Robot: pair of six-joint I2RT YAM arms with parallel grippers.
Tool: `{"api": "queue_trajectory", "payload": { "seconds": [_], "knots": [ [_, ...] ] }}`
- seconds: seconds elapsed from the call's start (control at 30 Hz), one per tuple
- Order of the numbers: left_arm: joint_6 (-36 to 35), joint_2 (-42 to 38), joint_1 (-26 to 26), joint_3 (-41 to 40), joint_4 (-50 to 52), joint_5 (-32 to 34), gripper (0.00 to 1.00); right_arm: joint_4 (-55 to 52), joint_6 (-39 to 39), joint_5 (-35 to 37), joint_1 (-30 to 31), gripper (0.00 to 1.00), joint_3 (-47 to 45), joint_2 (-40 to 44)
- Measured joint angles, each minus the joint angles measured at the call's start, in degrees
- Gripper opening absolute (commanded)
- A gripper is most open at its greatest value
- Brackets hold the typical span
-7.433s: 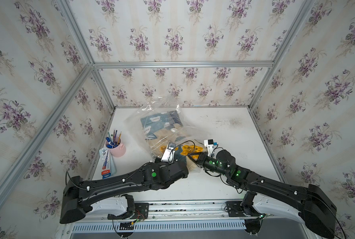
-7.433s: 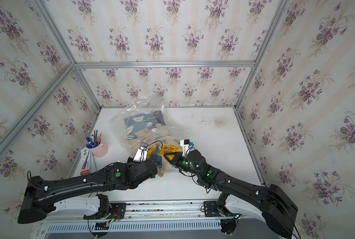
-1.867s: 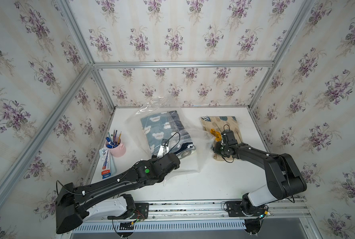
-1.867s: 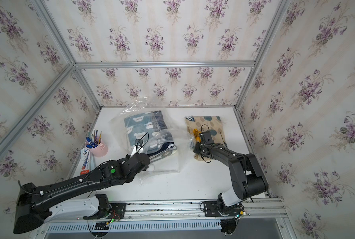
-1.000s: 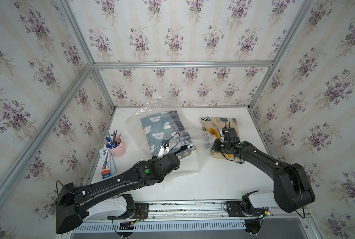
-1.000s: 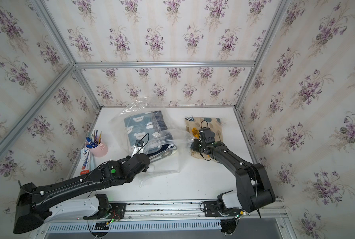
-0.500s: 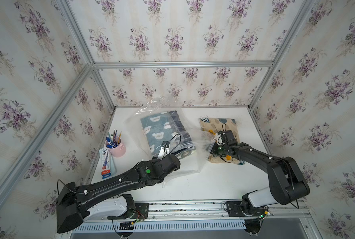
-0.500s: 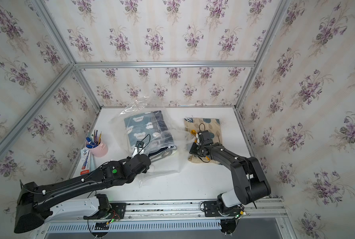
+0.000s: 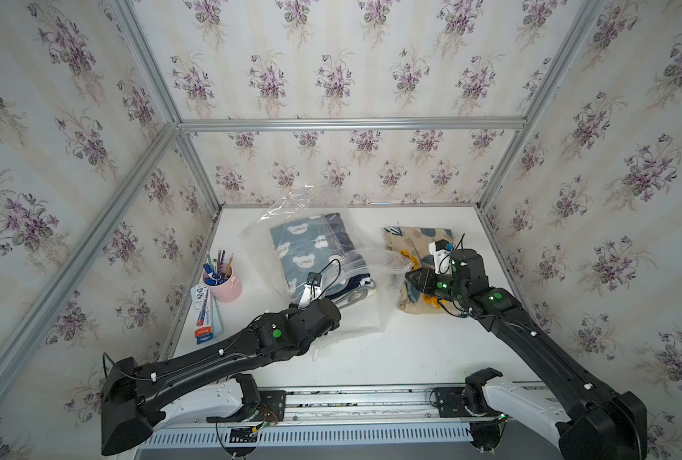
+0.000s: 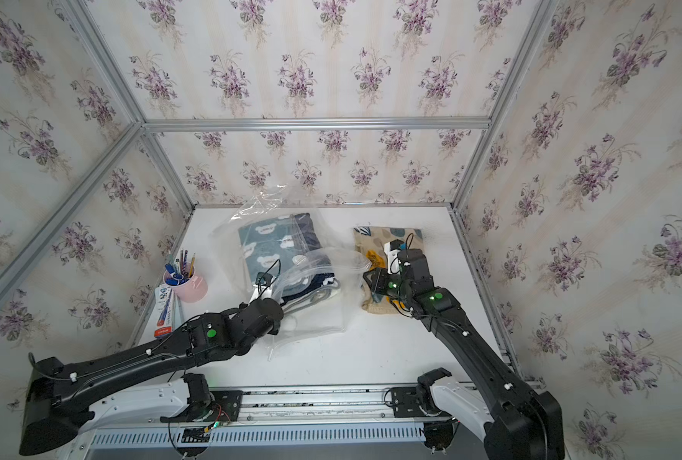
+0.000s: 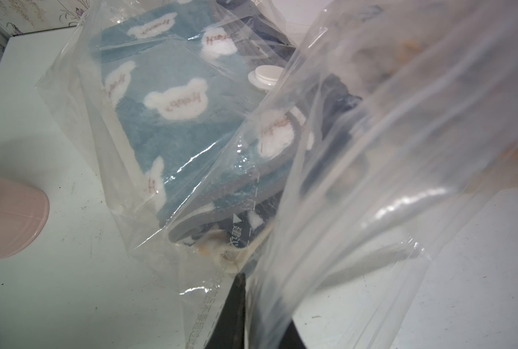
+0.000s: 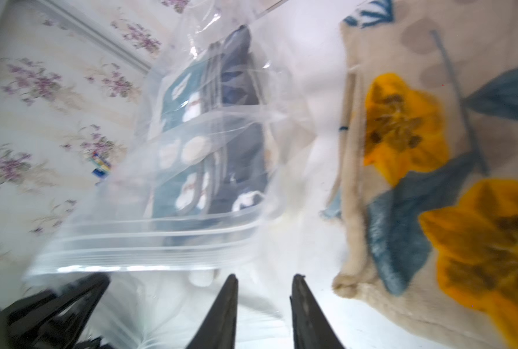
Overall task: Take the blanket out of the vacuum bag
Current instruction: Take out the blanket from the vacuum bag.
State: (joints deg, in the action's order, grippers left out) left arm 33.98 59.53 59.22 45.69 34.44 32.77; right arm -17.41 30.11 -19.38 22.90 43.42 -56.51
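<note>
The vacuum bag lies crinkled mid-table, its zip edge standing up towards the right. Inside it shows a folded blue blanket with white bears, beside the white valve cap. A beige blanket with yellow flowers lies outside the bag, on the table to the right. My left gripper is shut on the bag's near plastic edge. My right gripper hovers at the beige blanket's left edge by the bag's mouth, jaws apart, gripping nothing.
A pink cup of pens and a flat box stand at the left edge. Patterned walls close in the table on three sides. Bare white tabletop lies in front of the bag.
My right gripper has moved right, let go of the beige blanket, and opened. The left arm has stayed put, still pinching the plastic.
</note>
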Motion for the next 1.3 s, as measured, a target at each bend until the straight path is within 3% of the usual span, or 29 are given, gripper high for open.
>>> {"api": "queue_trajectory", "payload": {
  "seconds": [0.1,0.27,0.47,0.97,1.3],
  "knots": [
    [-0.1,-1.0,0.0,0.0,0.0,-0.7,0.14,2.1,2.1,-1.0,5.7,0.14,-1.4,2.0],
    [-0.1,-2.4,0.1,0.2,0.0,-1.9,0.14,8.0,6.5,0.0,20.3,0.08,-4.7,0.5],
    [-0.3,-2.7,0.1,0.5,0.0,-2.8,0.14,15.1,9.5,3.4,29.4,0.07,-8.2,-4.7],
    [-4.1,-1.9,0.1,2.6,-0.6,-4.5,0.13,30.3,11.0,-1.7,33.0,0.06,-5.9,-26.3],
    [-7.1,-0.8,0.1,2.5,-1.7,-5.7,0.13,30.1,9.3,-0.8,31.3,0.07,4.8,-33.8]
  ]
}}
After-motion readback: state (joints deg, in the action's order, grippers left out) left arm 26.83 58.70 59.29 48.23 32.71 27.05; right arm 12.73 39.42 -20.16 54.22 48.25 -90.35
